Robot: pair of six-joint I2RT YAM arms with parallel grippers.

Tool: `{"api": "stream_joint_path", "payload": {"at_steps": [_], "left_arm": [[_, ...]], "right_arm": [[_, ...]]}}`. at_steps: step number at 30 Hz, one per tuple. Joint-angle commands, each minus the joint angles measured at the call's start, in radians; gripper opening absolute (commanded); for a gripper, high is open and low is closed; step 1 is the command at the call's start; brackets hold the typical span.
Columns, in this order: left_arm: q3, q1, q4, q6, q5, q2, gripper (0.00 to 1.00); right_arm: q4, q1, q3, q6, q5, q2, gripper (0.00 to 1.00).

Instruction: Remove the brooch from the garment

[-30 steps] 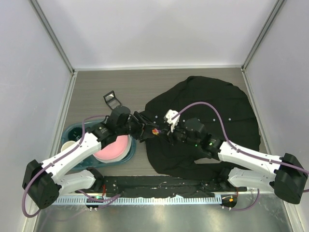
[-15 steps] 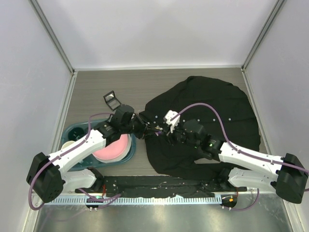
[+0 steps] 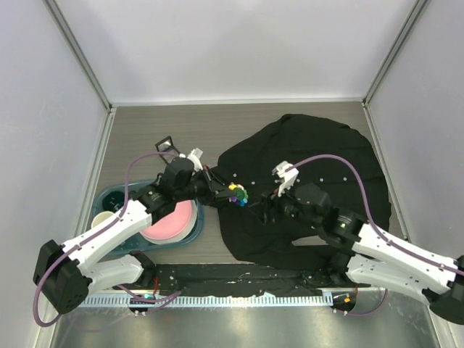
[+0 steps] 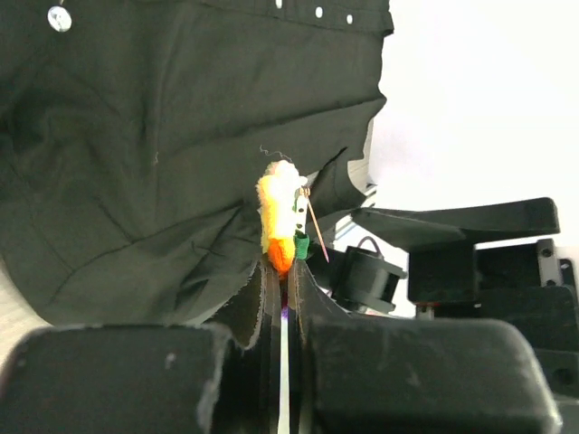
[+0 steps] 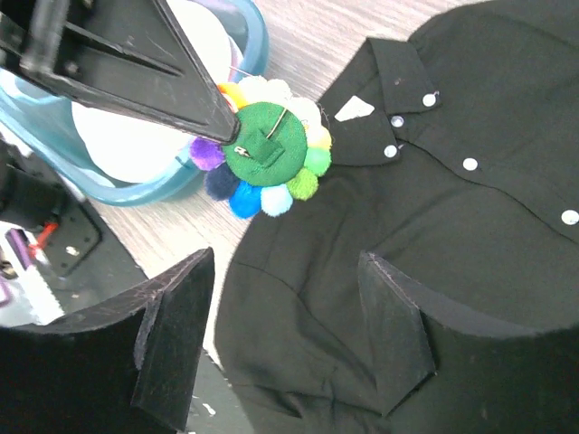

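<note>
My left gripper (image 3: 233, 193) is shut on the brooch (image 3: 237, 193), a small flower of coloured pom-poms. In the left wrist view the brooch (image 4: 281, 220) stands edge-on between the closed jaws of the left gripper (image 4: 288, 269), its pin sticking out free. In the right wrist view the brooch (image 5: 267, 158) shows its green back and pin, held just over the collar end of the garment (image 5: 452, 226). The black garment (image 3: 312, 163) lies spread at the table's right. My right gripper (image 5: 285, 339) is open over the cloth, a short way from the brooch, nothing between its fingers.
A teal tray (image 3: 116, 194) to the left holds a pink plate (image 3: 170, 221) and a white cup (image 3: 101, 217). A small black frame (image 3: 165, 143) stands behind it. White walls close in the table on three sides.
The left gripper has shut on the brooch and turned it, so its petals show from above. The right gripper has opened and drawn back to the right.
</note>
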Motion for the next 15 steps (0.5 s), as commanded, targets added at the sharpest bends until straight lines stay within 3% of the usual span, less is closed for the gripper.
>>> {"api": "stream_joint_path", "payload": {"at_steps": [1,5,8,15], "left_arm": [[-0.002,0.003,0.063,0.180,0.014,-0.044,0.00],[-0.029,0.003,0.133,0.243,0.086,-0.045,0.00],[-0.080,0.003,0.281,0.250,0.159,-0.051,0.00],[-0.128,0.003,0.380,0.296,0.267,-0.062,0.00]], "right_arm": [[-0.028,0.003,-0.021,0.141,0.016,-0.123,0.71],[-0.043,0.003,-0.029,0.185,0.050,-0.158,0.73],[-0.029,0.000,-0.018,0.223,0.071,-0.145,0.75],[0.061,-0.046,-0.019,0.283,-0.063,-0.085,0.73]]}}
